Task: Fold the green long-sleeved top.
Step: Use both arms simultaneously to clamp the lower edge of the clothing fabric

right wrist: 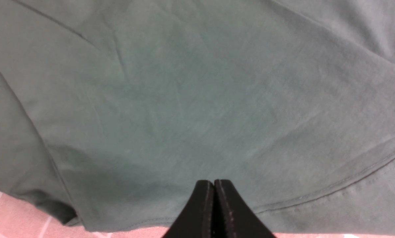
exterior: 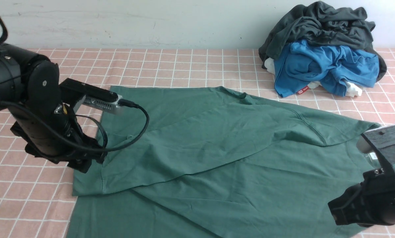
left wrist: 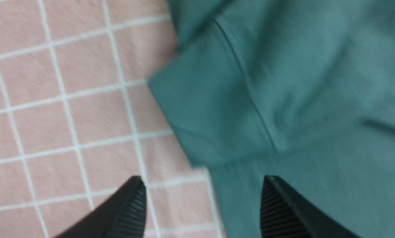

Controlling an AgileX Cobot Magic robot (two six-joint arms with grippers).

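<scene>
One left end effector (left wrist: 202,181), green top (left wrist: 300,99) beneath

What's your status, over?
Left gripper open, over green top's edge. Right gripper shut, empty, above it. Top partly folded, lying flat. Clothes pile far right, clear.

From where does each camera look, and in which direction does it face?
Front view: sits between the arms, faces forward over the green long-sleeved top toward the clothes pile; shows left arm and right arm.
Left wrist view: on the left wrist, looks down at the top's edge and tablecloth; shows the open left end effector.
Right wrist view: on the right wrist, looks down at the top; shows the shut right end effector.
Shared: all three see the top.
</scene>
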